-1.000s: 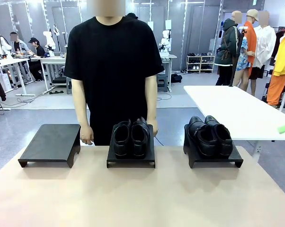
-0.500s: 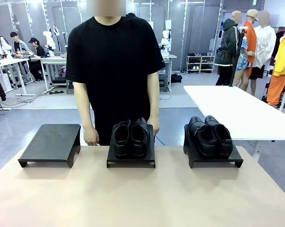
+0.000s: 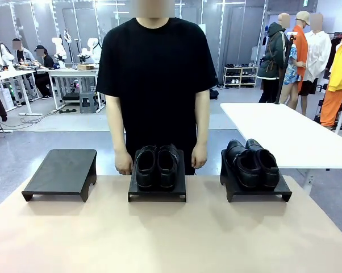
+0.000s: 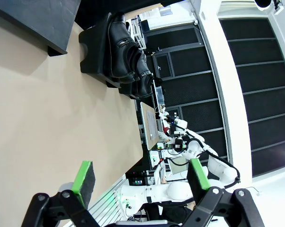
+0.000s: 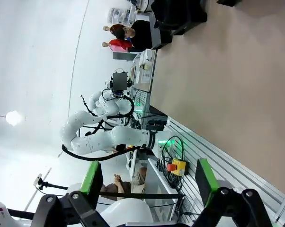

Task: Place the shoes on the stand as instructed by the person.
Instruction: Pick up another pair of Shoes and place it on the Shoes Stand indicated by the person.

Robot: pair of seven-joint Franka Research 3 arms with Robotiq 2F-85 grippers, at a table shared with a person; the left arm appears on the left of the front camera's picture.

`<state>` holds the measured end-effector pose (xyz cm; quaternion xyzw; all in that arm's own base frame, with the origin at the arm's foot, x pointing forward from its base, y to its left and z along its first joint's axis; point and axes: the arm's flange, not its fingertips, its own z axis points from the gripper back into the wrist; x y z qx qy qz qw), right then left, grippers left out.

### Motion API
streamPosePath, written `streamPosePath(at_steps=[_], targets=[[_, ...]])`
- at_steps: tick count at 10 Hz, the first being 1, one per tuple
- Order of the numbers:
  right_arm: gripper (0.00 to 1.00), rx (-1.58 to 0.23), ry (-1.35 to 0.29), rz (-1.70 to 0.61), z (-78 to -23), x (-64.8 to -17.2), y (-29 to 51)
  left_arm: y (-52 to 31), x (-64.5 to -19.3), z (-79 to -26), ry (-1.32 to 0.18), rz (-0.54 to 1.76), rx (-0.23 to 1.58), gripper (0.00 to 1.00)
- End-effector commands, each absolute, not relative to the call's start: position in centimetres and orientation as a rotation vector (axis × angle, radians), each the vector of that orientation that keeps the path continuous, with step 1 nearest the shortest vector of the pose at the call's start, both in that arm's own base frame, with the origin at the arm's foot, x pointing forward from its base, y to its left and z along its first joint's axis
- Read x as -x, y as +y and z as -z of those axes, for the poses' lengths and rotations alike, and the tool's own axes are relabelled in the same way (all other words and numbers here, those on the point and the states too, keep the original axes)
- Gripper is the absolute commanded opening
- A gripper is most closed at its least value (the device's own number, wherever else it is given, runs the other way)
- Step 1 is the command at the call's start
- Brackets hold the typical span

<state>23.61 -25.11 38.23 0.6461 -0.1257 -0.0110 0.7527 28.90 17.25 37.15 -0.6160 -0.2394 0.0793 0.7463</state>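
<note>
Shoes (image 3: pixel 156 166) atop stands, left stand (image 3: pixel 62 172) bare

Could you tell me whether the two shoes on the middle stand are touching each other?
Cannot tell. In the front view the middle pair of shoes sits side by side on the middle stand, with only a dark seam between them, not plainly contact or gap.

text: none legible | labels: none | brands: none | numbers: none | signs: none, all three views

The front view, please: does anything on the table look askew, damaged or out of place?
Nothing stands out. Both pairs of glossy black leather shoes sit squarely on their black stands; the third black stand is bare.
</note>
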Motion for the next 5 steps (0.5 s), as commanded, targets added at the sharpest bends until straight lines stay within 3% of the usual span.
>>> streamPosePath(at_steps=[1, 5], targets=[[1.0, -1.41, -0.298, 0.026, -38.52, -21.86, -25.62, 17.27, -28.99, -37.4, -0.532, -0.18, 1.37, 1.0], [1.0, -1.41, -0.298, 0.026, -38.52, -21.86, -25.62, 17.27, -28.99, -37.4, -0.532, -0.18, 1.37, 1.0]])
